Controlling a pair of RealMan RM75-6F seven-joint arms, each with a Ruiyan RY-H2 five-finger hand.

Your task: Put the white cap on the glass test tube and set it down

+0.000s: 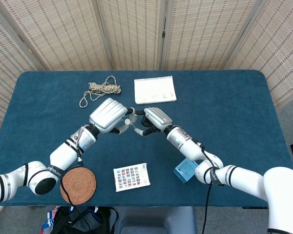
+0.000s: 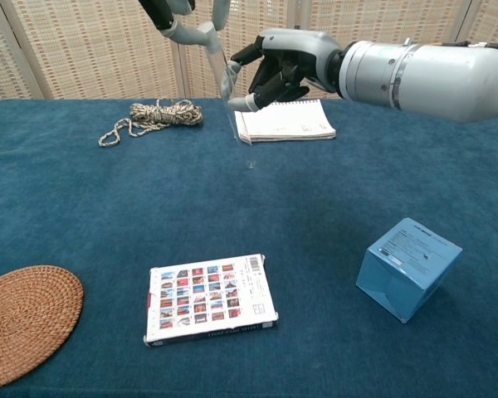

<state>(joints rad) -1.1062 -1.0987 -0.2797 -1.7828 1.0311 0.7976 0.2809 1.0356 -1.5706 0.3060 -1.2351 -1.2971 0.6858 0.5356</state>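
A staged test room: a blue-clothed table (image 1: pixel 234 97) closed in by woven folding screens (image 1: pixel 136 29).

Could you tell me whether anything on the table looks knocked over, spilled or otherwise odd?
Not really: the light blue box sits flat near the right arm, only turned at an angle. Nothing looks spilled or damaged.

On my feed the table (image 1: pixel 244 97) wears a deep blue cloth, and behind it stands a screen (image 1: pixel 132 29) of pale beige weave in light frames. I see both hands, left (image 1: pixel 109 116) and right (image 1: pixel 154 121), in silver-grey shells with black fingers, the tube (image 2: pixel 229 91) between them clear glass, the arms white with black bands. Around them lie a white notepad (image 1: pixel 155 89), a beige-and-brown speckled rope (image 1: pixel 100 91), a brown woven mat (image 1: pixel 78 185), a light blue box (image 2: pixel 407 267) and a white card box (image 2: pixel 209 297) printed with a grid of small many-coloured pictures.
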